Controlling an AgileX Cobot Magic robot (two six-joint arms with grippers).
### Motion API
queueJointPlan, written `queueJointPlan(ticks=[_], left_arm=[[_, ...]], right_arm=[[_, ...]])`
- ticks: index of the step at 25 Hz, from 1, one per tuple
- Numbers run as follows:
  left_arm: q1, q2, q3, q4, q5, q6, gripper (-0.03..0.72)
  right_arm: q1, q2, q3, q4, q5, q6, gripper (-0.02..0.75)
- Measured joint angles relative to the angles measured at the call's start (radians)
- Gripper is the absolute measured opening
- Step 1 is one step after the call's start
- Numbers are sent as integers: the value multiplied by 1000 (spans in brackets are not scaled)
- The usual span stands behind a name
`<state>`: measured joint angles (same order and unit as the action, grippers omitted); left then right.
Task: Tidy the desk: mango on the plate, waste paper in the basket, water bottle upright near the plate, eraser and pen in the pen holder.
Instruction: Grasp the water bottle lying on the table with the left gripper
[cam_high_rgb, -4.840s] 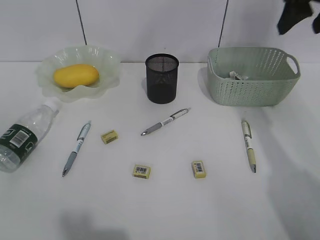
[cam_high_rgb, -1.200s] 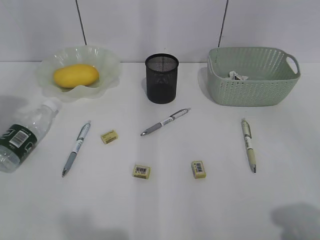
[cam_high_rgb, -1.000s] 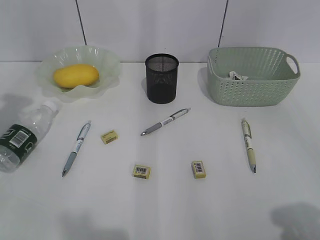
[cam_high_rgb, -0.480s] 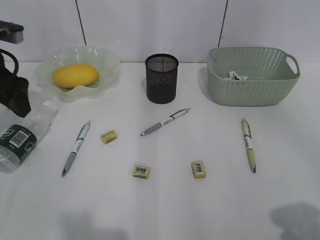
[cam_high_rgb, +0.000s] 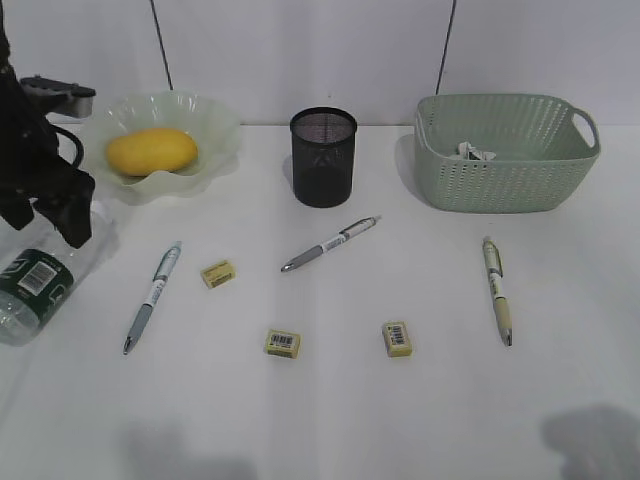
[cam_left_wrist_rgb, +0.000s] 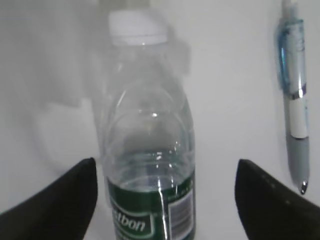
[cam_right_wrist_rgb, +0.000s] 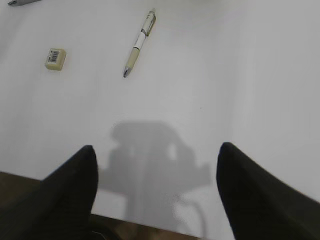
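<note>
Above the clear plastic water bottle with the dark green label, which lies on its side just in front of the wavy pale green plate, the left hand hangs open, fingers either side, gripping nothing. The right hand is open over bare white counter. Done: yellow mango on the plate, crumpled paper in the sage-green basket. Left, I judge: bottle, pens, erasers; black mesh pen holder beside the plate looks empty.

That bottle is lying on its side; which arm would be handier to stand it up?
Probably the left. Its open left gripper straddles the water bottle, which lies near the plate. The right gripper is over bare desk, far away.
</note>
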<state>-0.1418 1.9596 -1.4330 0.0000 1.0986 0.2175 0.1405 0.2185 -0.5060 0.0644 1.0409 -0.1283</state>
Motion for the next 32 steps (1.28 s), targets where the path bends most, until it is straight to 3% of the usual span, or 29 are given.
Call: queueJointPlan(ticks=[19, 22, 26, 32], left_arm=[[0, 145, -19, 62, -27, 0, 655], [0, 156, -22, 64, -31, 0, 617], [0, 156, -30, 72, -30, 0, 509], [0, 154, -35, 63, -22, -11, 510]], right_arm=[[0, 0, 0, 0, 0, 0, 584], [0, 0, 0, 0, 0, 0, 584], [0, 0, 0, 0, 0, 0, 584], [0, 0, 0, 0, 0, 0, 584]])
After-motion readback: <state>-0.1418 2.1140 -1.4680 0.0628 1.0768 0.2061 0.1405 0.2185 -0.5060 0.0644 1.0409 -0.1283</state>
